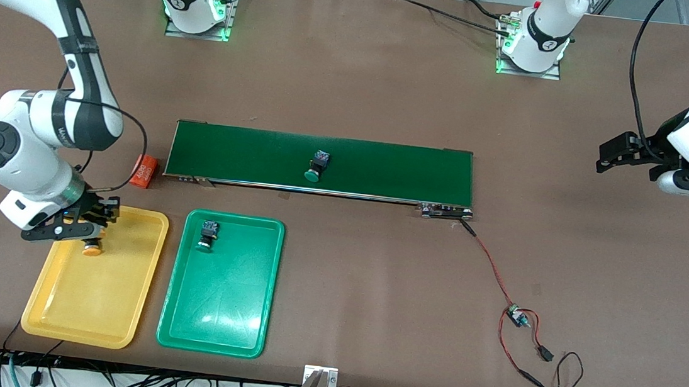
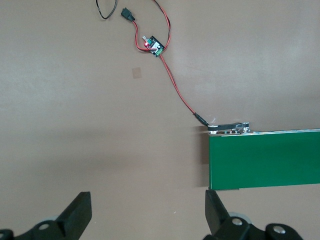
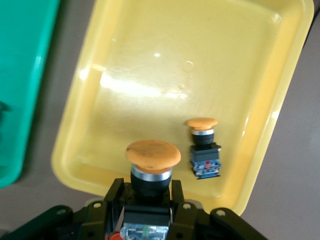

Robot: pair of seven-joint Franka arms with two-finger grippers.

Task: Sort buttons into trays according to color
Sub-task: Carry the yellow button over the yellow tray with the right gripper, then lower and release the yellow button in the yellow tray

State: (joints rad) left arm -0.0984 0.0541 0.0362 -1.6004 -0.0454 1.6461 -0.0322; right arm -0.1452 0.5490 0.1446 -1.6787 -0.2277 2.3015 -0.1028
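A wide, matte brown table (image 1: 355,81) is shown from above. Across its middle a long, flat, dark-green conveyor belt (image 1: 385,169) is laid. On the belt a green-capped button (image 1: 316,167) is seen lying on its side, well apart from both grippers.

Nearer to the front camera than the belt, at the right arm's end of the table, two shallow glossy plastic trays with rounded corners are set side by side. The yellow tray (image 1: 113,298) is placed closest to that end, the green tray (image 1: 226,308) beside it toward the table's middle. A second green-capped button (image 1: 208,235) is seen in the green tray, near the edge closest to the belt.

The right gripper (image 3: 148,200) is held over the yellow tray, its black fingers closed on the body of a yellow-capped button (image 3: 152,160) with a round, domed cap. Another yellow-capped button (image 3: 203,147) is seen lying in the yellow tray, close to the held one but apart from it.

The left gripper (image 2: 148,212) is held above bare table at the left arm's end, its angular black fingers spread wide, nothing between them.

A small orange cylinder (image 1: 145,172) with white lettering is placed just beside the belt's end.
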